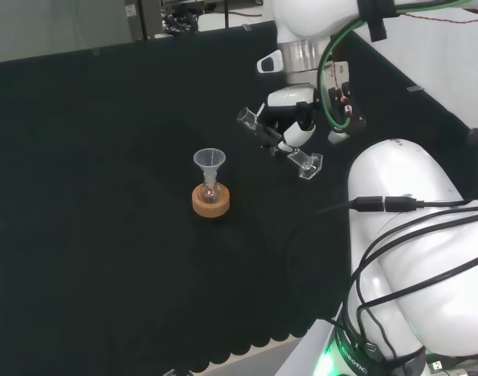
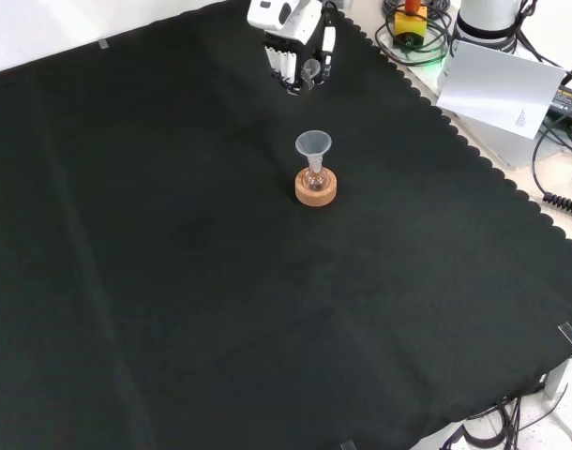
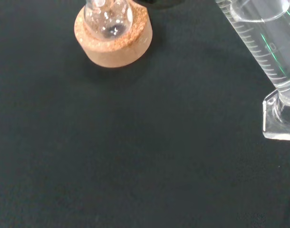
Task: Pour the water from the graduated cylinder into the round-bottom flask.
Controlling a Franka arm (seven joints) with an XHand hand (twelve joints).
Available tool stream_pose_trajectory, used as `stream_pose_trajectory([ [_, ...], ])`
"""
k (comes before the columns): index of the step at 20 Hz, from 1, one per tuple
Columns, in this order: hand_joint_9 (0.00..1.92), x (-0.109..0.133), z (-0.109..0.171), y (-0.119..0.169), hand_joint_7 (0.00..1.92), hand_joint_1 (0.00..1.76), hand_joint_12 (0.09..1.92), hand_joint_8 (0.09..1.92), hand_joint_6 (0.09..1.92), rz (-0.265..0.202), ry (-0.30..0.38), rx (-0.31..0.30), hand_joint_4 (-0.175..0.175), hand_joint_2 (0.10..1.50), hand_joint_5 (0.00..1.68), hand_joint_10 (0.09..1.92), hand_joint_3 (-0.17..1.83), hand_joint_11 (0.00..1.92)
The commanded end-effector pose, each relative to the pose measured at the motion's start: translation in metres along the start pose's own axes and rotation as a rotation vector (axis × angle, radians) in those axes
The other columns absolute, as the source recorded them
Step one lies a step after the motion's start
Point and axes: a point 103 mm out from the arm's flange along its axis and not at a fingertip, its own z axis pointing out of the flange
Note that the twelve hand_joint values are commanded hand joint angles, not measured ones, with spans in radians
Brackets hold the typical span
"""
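the hand (image 1: 290, 117) is hanging above the black cloth (image 1: 90, 196) with its fingers curled round the graduated cylinder (image 1: 280, 142), gripping it near the middle of the tube. in the head view the cylinder is lying tilted well over, its open mouth pointing up and to the left, its square clear foot sticking out lower right of the hand, clear of the cloth. in the front view the hand (image 2: 295, 37) is sitting close to the cloth's far edge, with the cylinder's (image 2: 310, 71) mouth showing just below the fingers.

the round-bottom flask (image 1: 211, 190) is standing upright in a cork ring (image 1: 211, 202), a clear funnel (image 1: 209, 161) resting in its neck. in the front view the flask (image 2: 315, 178) and its ring (image 2: 316, 189) are sitting nearer the cloth's far edge than its near one, a little right of centre, with the funnel (image 2: 313, 145) on top. the cylinder's mouth is near the funnel but apart from it, not over it.

from the wrist view the cylinder (image 3: 266, 47) is showing its graduation marks and its foot, with the flask's bulb (image 3: 108, 19) in the cork ring (image 3: 114, 40) well apart from it; i cannot tell how much water either is holding.
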Motion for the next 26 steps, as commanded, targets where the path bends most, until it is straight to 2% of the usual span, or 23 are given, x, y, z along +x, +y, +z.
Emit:
stream_pose_trajectory([
  [1,1.37,0.01,-0.002,0.004,1.02,1.26,0.78,0.97,0.97,0.025,-0.044,0.06,-0.175,1.1,1.0,0.1,0.0,1.2],
  [2,1.37,0.011,-0.003,0.006,1.02,1.26,0.78,0.97,0.97,0.031,-0.052,0.074,-0.175,1.1,1.0,0.1,0.0,1.19],
  [4,1.38,0.013,-0.005,0.009,1.03,1.25,0.78,0.9,0.95,0.046,-0.073,0.1,-0.065,1.09,1.05,0.09,-0.01,1.2],
  [5,1.38,0.013,-0.006,0.012,1.03,1.24,0.78,0.88,0.95,0.055,-0.082,0.115,-0.035,1.09,1.07,0.09,-0.01,1.2],
  [7,1.38,0.014,-0.008,0.016,1.03,1.24,0.78,0.86,0.94,0.077,-0.106,0.152,-0.011,1.09,1.08,0.09,-0.01,1.2],
  [26,1.41,0.023,-0.02,0.034,1.06,1.24,0.76,0.83,0.93,0.192,-0.265,0.315,0.016,1.08,1.08,0.09,-0.01,1.22],
])
